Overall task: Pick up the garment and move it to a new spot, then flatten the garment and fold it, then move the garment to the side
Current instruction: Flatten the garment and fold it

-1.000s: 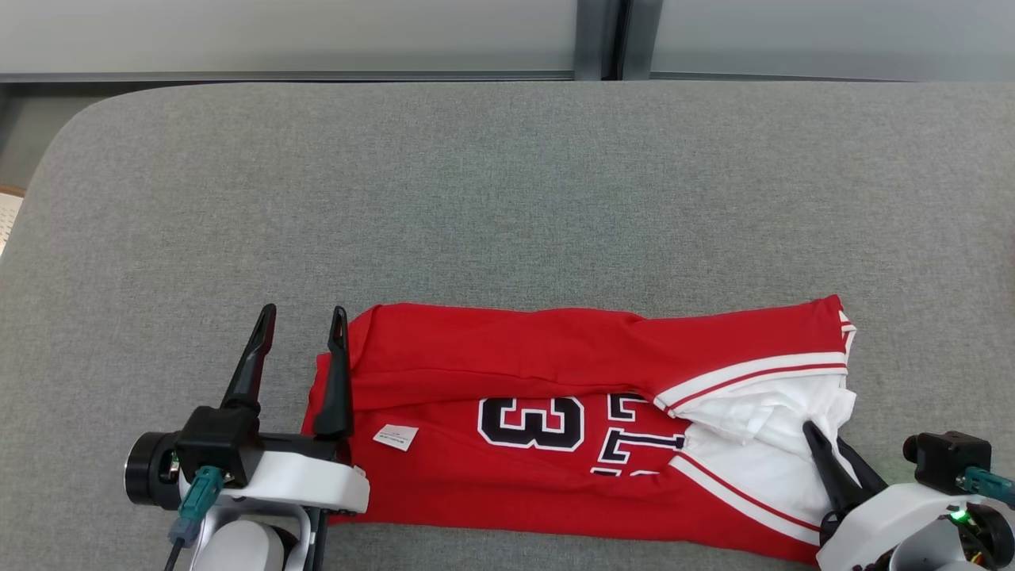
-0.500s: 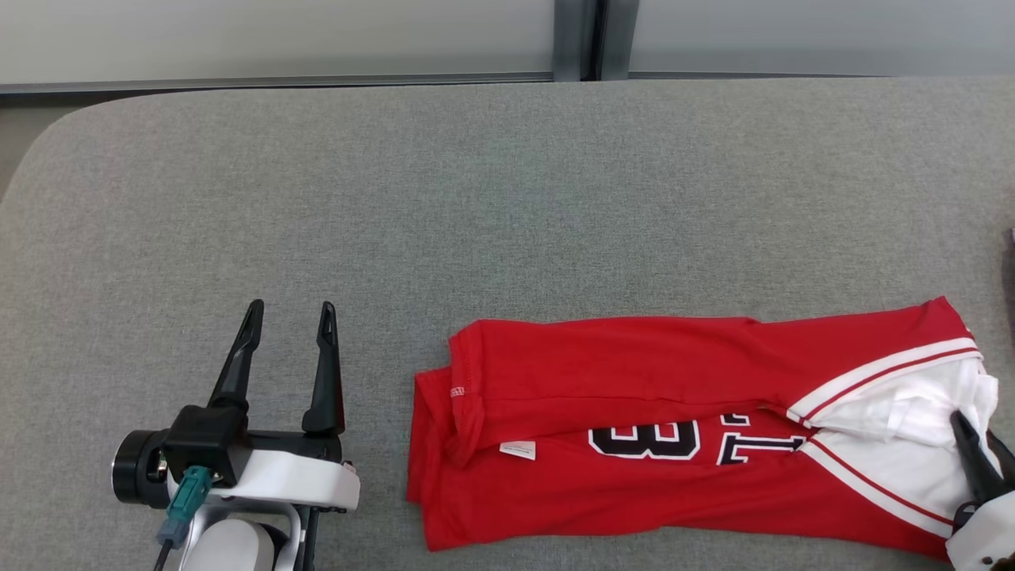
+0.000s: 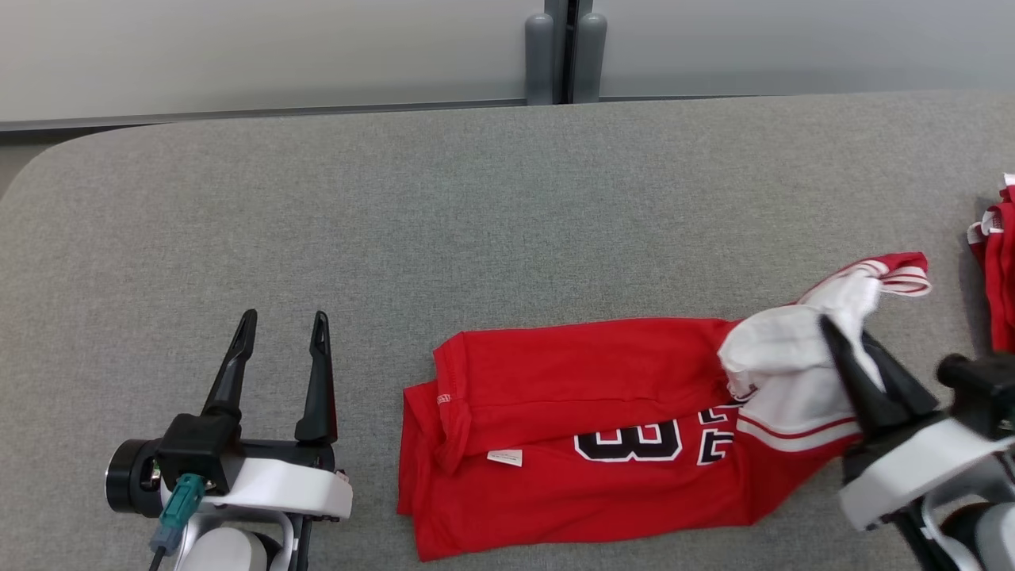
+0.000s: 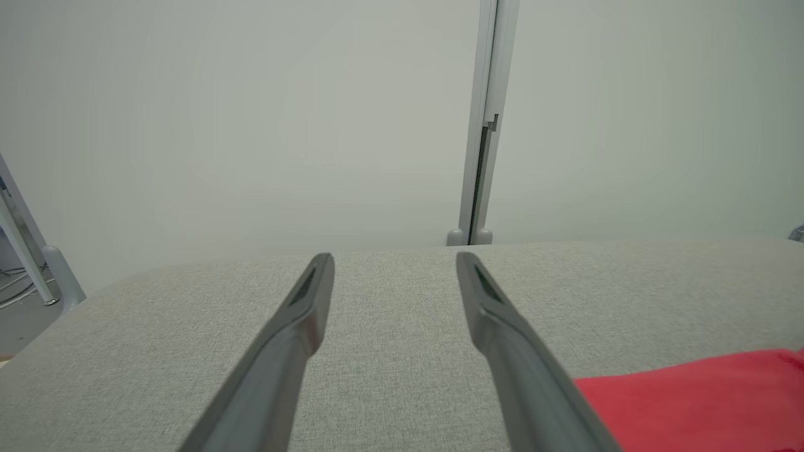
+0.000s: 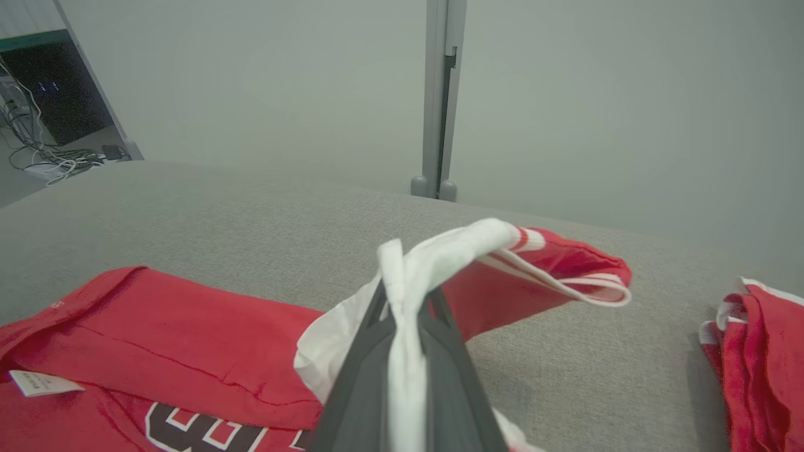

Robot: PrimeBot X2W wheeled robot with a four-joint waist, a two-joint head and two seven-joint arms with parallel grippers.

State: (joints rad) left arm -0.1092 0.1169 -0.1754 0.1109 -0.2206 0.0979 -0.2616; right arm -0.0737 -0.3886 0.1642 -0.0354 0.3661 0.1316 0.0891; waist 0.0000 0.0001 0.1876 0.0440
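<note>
A red jersey (image 3: 571, 428) with white trim and black numerals lies folded lengthwise on the grey padded table (image 3: 476, 206). Its right end, white inside, is lifted off the surface and bunched. My right gripper (image 3: 844, 337) is shut on that white fabric; in the right wrist view the cloth (image 5: 433, 257) is pinched between the dark fingers (image 5: 358, 370) and the red jersey (image 5: 157, 339) trails down to the left. My left gripper (image 3: 279, 325) is open over bare table left of the jersey, holding nothing. The left wrist view shows its spread fingers (image 4: 295, 339) and the jersey's edge (image 4: 697, 402).
Another red and white garment (image 3: 1001, 270) lies at the table's right edge, also seen as a folded red pile (image 5: 760, 358) in the right wrist view. A pale wall with a grey post (image 3: 563, 51) runs behind the table. Bare grey surface stretches behind and left of the jersey.
The camera has swung rightward across the frames. My right gripper has lifted the jersey's white right end up off the table and bunched it. The left gripper now stands apart from the jersey.
</note>
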